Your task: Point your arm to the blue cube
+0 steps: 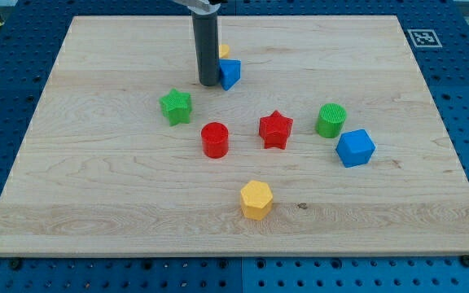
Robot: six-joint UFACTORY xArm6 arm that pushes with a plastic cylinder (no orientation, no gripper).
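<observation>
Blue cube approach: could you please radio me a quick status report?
My tip at the view's top, beside a small blue block. Blue cube sits apart at the view's right, untouched. Red star and green cylinder lie between.

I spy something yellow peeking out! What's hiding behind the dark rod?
A small yellow block peeks out behind the rod, just above a small blue block beside my tip. The rod covers most of it, so its shape is unclear.

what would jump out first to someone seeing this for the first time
The dark rod near the view's top stands out first, my tip resting beside a small blue block with a yellow piece peeking out behind. Below it, bright blocks scatter across the wooden board: the blue cube at the view's right and a yellow block nearest the bottom.
</observation>
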